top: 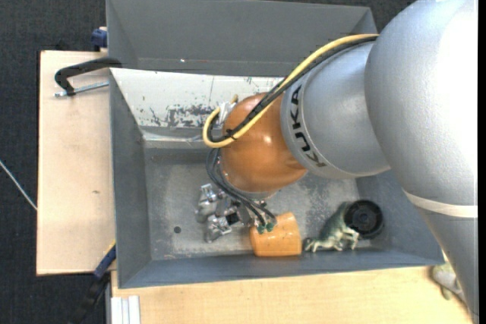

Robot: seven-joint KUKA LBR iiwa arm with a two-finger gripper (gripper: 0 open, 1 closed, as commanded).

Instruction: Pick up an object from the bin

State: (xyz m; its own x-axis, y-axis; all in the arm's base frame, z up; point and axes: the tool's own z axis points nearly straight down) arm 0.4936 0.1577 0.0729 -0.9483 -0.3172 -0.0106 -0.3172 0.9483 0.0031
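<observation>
Orange block point(277, 237): a blocky orange piece with rounded corners, lying on the bin floor against the near wall, about midway along it; nearest loose thing to the gripper.
Bin point(127, 186): grey metal, sloping walls, speckled floor; the floor left of the gripper lies bare except for one small dark spot point(177, 230).
Gripper point(216, 218): a silvery metal cluster low over the floor, left of centre and just beside the orange block's left end; whether they touch I cannot tell.
Gripper state: open or closed cannot be told from where I stand; nothing is seen held.
Orange cover point(254, 144): a glossy rounded shell on the wrist, directly above the gripper, hiding the middle of the floor.
Yellow cable point(319, 57): loops off the cover and runs up along the arm.
Green toy point(332, 239): a small spiky green figure, just right of the orange block, at the near wall.
Black round thing point(364, 218): a dark disc-like object in the near right corner, touching or just behind the green toy.
Arm point(342, 117): a thick silver limb coming in from the right.
</observation>
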